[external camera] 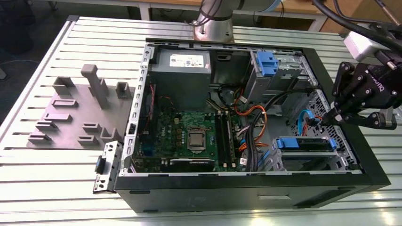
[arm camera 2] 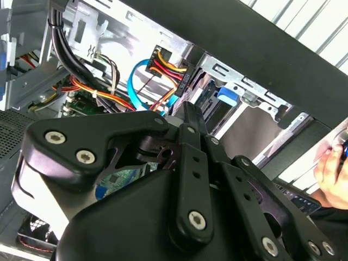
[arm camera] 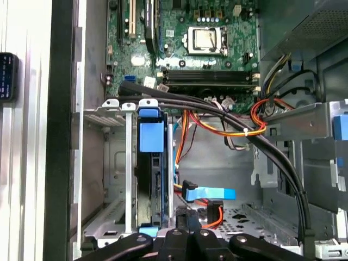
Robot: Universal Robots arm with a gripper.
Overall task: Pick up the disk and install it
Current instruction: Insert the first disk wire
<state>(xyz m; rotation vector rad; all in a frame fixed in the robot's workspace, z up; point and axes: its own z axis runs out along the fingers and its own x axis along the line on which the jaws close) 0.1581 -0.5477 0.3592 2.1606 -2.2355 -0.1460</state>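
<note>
On the exterior view's left, a grey slotted holder (external camera: 78, 110) lies on the tabletop (external camera: 37, 183). Rightward, the open computer case (external camera: 251, 188) holds the disk (external camera: 306, 144), blue-framed with end tabs, seated in the lower drive cage. The hand (external camera: 333, 117) hovers just above-right of it, apart; its fingers are shut.

Your gripper (external camera: 331, 117) hangs at three o'clock in the exterior view, fingers pressed together, pointing toward eight o'clock.

Exterior view high, oblique; both wrist views close inside computer case (external camera: 351, 155).
</note>
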